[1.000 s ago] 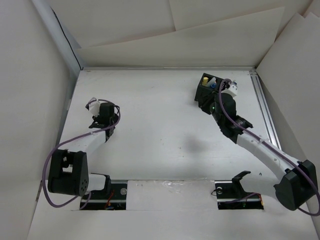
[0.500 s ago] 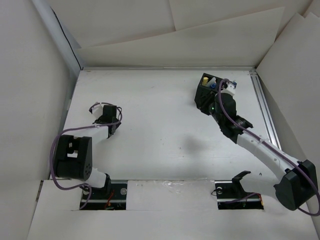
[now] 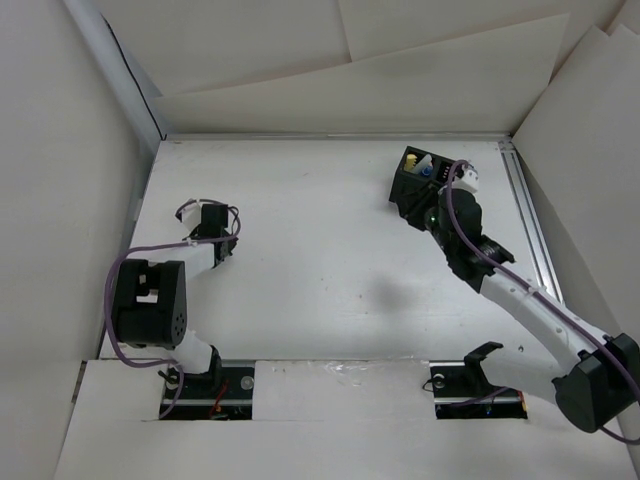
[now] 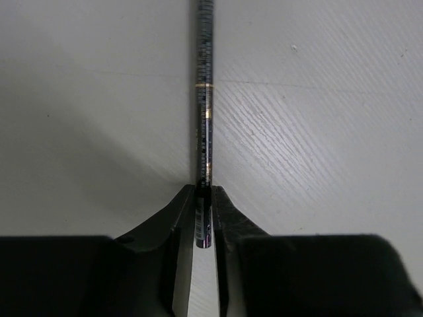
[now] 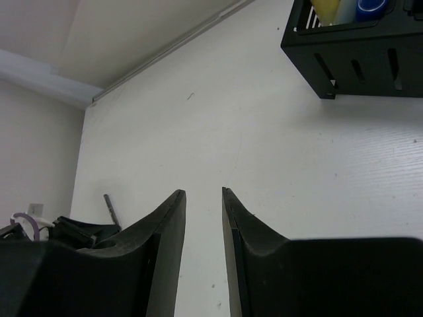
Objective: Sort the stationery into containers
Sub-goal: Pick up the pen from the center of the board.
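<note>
In the left wrist view a slim dark pen (image 4: 205, 99) with a thin gold ring lies on the white table, and its near end sits between the jaws of my left gripper (image 4: 204, 193), which is shut on it. Seen from above, the left gripper (image 3: 220, 250) is low over the left side of the table. The black container (image 3: 410, 178) stands at the back right, with yellow and blue stationery (image 5: 347, 9) showing inside. My right gripper (image 5: 203, 193) is open and empty, beside the container (image 5: 357, 49) and above the table.
A raised rail (image 3: 525, 220) runs along the table's right edge, and white panels wall in the back and both sides. In the right wrist view the left gripper and its pen (image 5: 110, 207) show far across the table.
The left gripper has shut on the pen and is lower over the table than before. The right gripper has stayed beside the container.
</note>
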You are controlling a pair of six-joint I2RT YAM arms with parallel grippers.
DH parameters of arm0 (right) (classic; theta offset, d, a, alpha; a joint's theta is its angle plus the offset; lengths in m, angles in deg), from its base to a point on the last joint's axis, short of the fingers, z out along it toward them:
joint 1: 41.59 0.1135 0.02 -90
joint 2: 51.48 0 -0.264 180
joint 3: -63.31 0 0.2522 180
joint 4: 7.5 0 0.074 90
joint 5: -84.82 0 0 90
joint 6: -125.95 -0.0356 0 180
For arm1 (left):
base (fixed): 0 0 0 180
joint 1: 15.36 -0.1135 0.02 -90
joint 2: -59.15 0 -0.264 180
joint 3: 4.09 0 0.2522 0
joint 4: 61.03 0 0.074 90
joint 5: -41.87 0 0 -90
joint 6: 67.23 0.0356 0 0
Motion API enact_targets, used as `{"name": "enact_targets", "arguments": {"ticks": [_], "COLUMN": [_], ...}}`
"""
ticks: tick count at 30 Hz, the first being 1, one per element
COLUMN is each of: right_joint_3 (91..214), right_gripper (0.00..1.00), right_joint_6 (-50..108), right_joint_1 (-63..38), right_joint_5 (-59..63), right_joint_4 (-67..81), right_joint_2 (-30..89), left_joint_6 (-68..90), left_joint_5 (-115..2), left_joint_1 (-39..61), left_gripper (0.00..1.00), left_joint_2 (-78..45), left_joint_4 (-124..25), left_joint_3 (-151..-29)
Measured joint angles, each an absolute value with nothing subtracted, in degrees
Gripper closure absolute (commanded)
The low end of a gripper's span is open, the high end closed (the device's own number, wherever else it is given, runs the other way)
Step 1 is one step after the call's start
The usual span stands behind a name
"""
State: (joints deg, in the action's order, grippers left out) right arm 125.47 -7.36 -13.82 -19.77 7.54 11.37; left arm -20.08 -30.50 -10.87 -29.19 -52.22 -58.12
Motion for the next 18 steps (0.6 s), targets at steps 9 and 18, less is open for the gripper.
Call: {"name": "enact_targets", "arguments": {"ticks": [9,18], "right_joint_3": [125.0,125.0], "right_gripper": [0.64,0.60], "right_joint_6": [-7.3,-7.4], "right_joint_1": [-14.7,-16.1], "right_joint_5": [-19.8,-18.7], "right_joint_4": [7.5,7.5], "right_joint_2": [11.1,11.1], "left_joint_6": [-19.2,-18.0], "left_joint_5": [-31.3,-32.2], "left_joint_1": [-10.9,-10.6], "left_gripper": [1.00,1.00], "left_joint_2": [-29.7,-28.6], "left_joint_4": [-52.2,-52.9], "left_joint_3": [-58.8,-57.5]}}
